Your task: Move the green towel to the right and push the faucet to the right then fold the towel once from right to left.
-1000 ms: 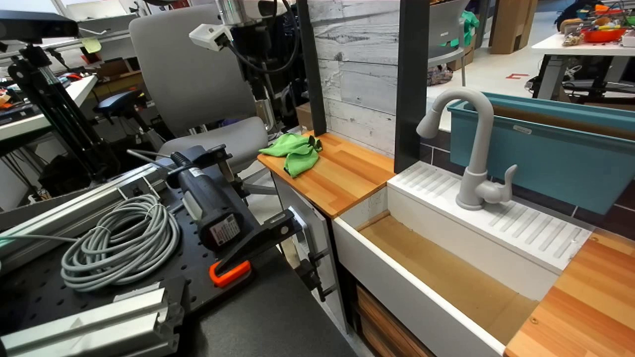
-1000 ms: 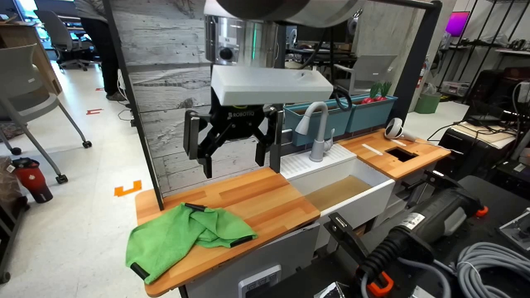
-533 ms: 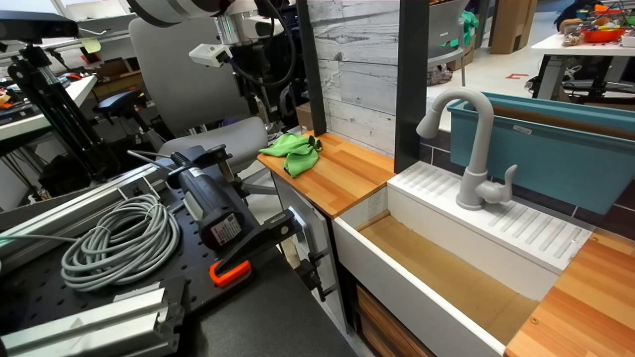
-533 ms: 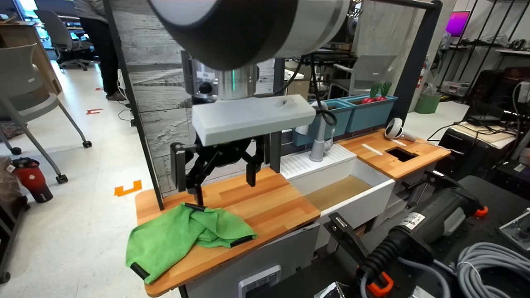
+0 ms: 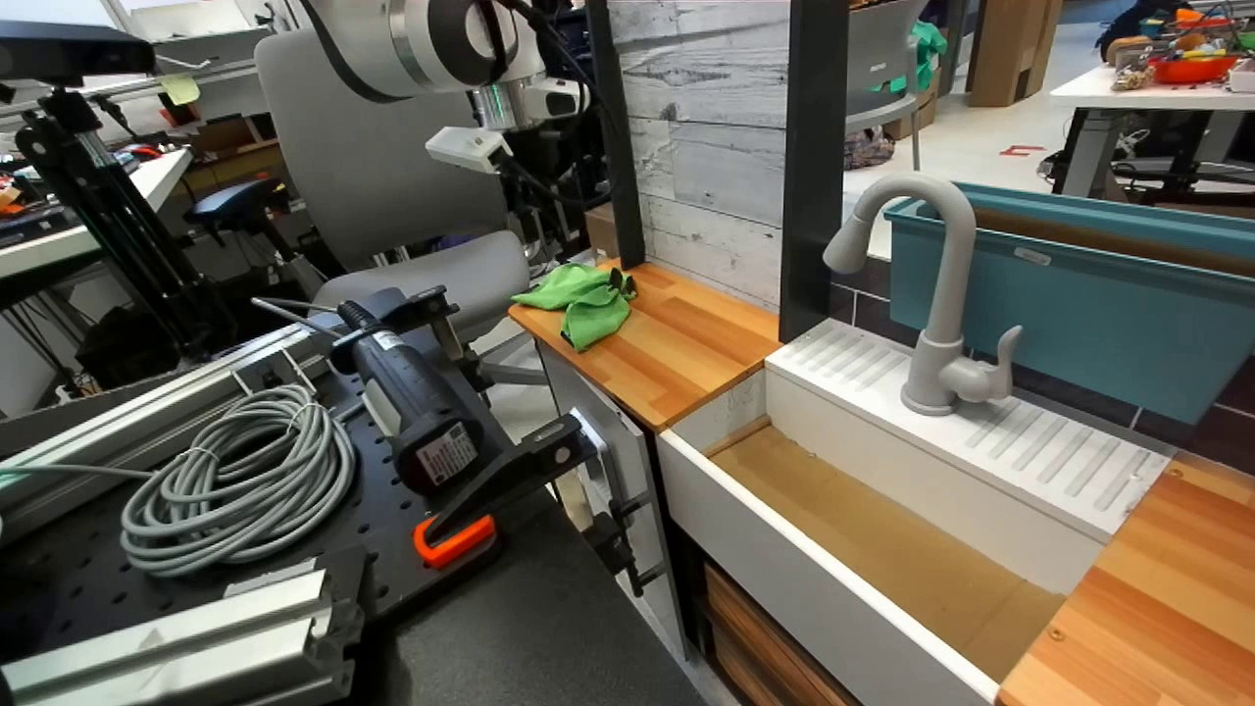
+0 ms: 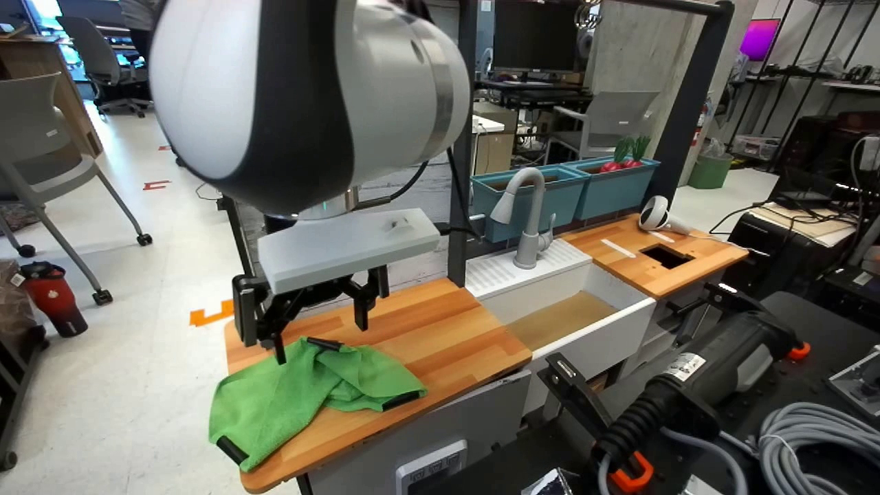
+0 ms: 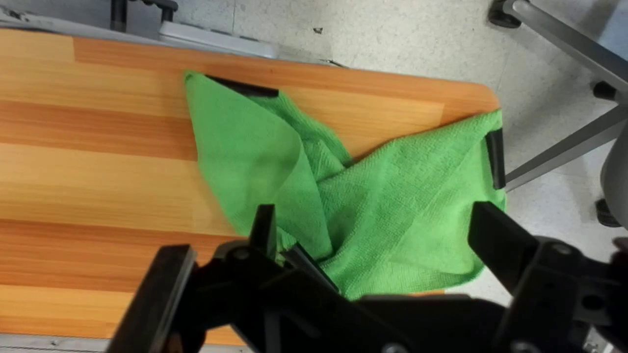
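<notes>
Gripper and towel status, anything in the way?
Fingers open above green towel. Towel rumpled on wooden counter, one end past the edge. No obstacle visible between fingers and towel.

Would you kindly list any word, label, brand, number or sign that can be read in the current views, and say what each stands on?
None can be read in any view.
White labels on the black tool, in both exterior views: print too small to read.
Pale label on the teal planter: too small.
Small label on the far gray chair: too small and blurred.
Green towel and faucet: no lettering shows.
</notes>
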Available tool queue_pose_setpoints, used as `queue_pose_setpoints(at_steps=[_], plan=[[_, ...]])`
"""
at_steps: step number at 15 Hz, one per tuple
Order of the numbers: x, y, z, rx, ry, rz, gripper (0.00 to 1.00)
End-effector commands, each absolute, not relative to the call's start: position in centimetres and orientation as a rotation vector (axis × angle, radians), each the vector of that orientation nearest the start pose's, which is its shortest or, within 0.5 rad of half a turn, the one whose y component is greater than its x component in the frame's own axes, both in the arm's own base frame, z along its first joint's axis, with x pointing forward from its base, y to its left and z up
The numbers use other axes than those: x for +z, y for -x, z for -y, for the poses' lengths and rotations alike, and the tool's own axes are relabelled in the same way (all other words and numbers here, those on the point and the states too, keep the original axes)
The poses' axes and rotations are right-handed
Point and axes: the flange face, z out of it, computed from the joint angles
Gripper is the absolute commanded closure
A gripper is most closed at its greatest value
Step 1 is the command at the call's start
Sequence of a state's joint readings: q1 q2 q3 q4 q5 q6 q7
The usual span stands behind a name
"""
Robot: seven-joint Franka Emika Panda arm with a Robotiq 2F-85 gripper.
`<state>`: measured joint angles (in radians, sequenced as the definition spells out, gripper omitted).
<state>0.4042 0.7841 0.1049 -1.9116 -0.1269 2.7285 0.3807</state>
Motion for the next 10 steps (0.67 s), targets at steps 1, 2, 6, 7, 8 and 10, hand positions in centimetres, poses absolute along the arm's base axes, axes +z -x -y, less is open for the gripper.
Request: queue_pose_setpoints(at_steps=[1, 2, 6, 7, 8, 10], plan=[[5.6, -56.1, -32.3, -0.071, 3.051, 0.370, 0.00], [4.8, -56.4, -32.8, -0.078, 3.043, 0.376, 0.00], [1.5, -57.3, -34.4, -0.074, 3.023, 0.387, 0.00], [0.8, -57.5, -34.7, -0.072, 3.020, 0.388, 0.00], [0.1, -57.7, -34.8, -0.065, 3.014, 0.385, 0.00], [-1.2, -57.9, -35.0, -0.060, 3.015, 0.385, 0.00]])
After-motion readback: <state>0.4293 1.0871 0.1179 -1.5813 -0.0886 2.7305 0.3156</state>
